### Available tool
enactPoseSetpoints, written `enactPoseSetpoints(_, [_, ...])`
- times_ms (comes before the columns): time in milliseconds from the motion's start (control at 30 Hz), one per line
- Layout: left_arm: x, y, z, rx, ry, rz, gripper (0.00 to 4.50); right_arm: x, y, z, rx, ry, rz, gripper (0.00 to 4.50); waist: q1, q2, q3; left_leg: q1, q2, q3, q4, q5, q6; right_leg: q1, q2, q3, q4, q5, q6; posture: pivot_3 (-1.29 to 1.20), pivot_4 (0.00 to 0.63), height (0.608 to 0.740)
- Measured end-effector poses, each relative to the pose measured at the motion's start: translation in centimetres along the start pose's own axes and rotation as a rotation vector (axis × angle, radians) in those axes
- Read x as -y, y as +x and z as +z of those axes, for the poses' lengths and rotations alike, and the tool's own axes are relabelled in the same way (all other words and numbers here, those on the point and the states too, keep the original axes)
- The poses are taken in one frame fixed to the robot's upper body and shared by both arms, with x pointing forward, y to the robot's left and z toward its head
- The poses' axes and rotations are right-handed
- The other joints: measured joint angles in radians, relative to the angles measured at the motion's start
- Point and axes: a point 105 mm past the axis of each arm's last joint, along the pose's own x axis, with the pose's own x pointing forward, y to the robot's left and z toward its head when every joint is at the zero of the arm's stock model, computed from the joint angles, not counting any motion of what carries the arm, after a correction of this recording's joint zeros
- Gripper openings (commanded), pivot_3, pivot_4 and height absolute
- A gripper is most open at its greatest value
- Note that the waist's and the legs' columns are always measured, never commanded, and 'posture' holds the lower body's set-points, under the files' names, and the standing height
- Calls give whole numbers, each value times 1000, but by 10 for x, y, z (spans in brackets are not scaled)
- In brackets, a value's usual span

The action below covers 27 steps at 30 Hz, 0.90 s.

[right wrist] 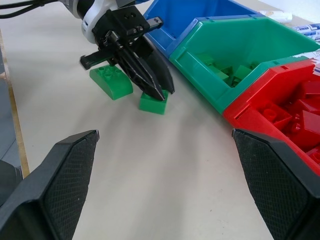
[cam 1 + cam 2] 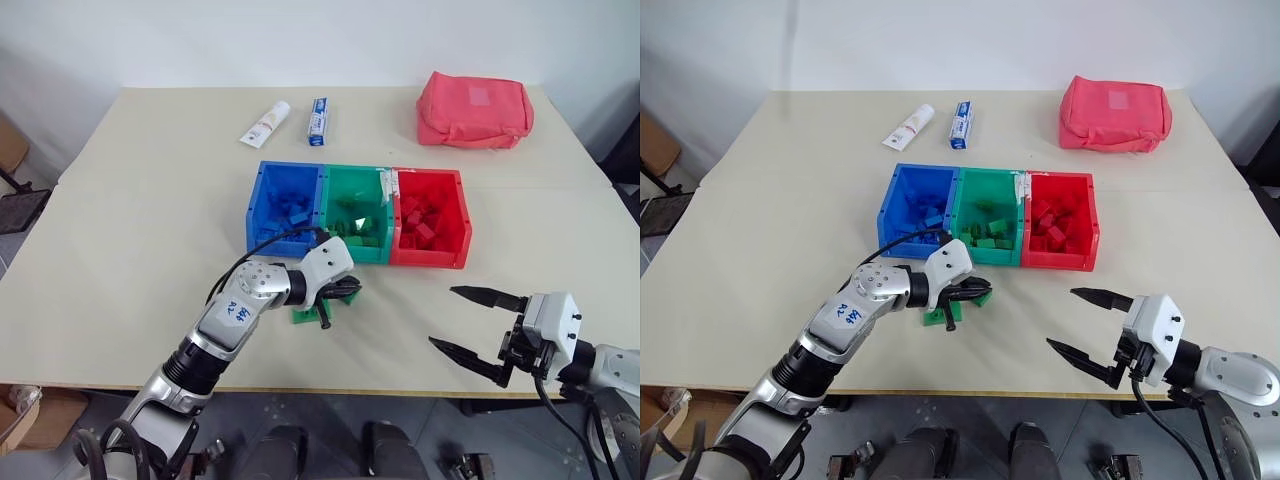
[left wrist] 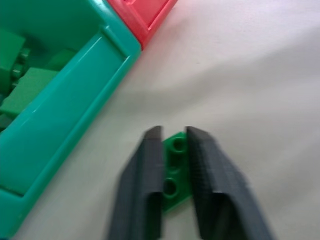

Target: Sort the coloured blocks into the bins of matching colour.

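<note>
- Fingers of the left gripper (image 1: 155,92) are nearly closed just over a small green block (image 3: 175,175), which sits on the counter (image 2: 140,240) just in front of the green bin (image 2: 352,212); the studded top shows between the two black pads.
- Second green block (image 1: 111,81), longer with a curved edge, lies on the counter just beside the first one, under the left wrist.
- Right gripper (image 2: 478,322) hangs over the counter's near right part with its fingers spread wide, nothing between them, well apart from the bins.
- Three joined bins in a row: blue bin (image 2: 285,203) on the left, green in the middle, red bin (image 2: 430,215) on the right. Each holds blocks of its own colour.
- Far side of counter: white tube (image 2: 265,123), blue-and-white box (image 2: 317,121), pink-red pouch (image 2: 474,110).
</note>
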Motion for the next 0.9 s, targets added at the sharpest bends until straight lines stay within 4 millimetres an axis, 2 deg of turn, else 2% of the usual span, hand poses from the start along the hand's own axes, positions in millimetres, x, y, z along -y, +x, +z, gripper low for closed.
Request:
enactPoseSetpoints(133, [-1, 0, 0, -1, -1, 4, 46, 1, 1, 2, 3, -10, 2, 4500, -1, 0, 0, 0, 0, 0, 0, 0, 0, 0, 0, 0, 0, 0, 0, 0, 150, 740])
enactPoseSetpoints(233, [-3, -1, 0, -1, -13, 16, 631, 2, 1, 3, 4, -15, 4, 4500, -1, 0, 0, 0, 0, 0, 0, 0, 0, 0, 0, 0, 0, 0, 0, 0, 150, 740])
enactPoseSetpoints(400, [-9, -8, -2, -21, -47, 53, 2187, 1, 1, 1, -5, -13, 8, 4500, -1, 0, 0, 0, 0, 0, 0, 0, 0, 0, 0, 0, 0, 0, 0, 0, 150, 740])
enactPoseSetpoints(633, [-1, -10, -10, -109, -108, 40, 4330, 0, 3, 0, -8, -13, 16, 4500, -1, 0, 0, 0, 0, 0, 0, 0, 0, 0, 0, 0, 1, 0, 0, 0, 150, 740])
enactPoseSetpoints(833, [2, -4, -16, -170, -86, 44, 4330, -4, 7, -1, -4, -3, 37, 4500, -1, 0, 0, 0, 0, 0, 1, 0, 0, 0, 0, 0, 1, 0, 0, 0, 150, 740])
enactPoseSetpoints(900, [1, -3, -16, -166, -86, 44, 3932, -4, 7, -1, -4, -3, 37, 4500, 0, 0, 0, 0, 0, 0, 1, 0, 0, 0, 0, 0, 1, 0, 0, 0, 150, 740])
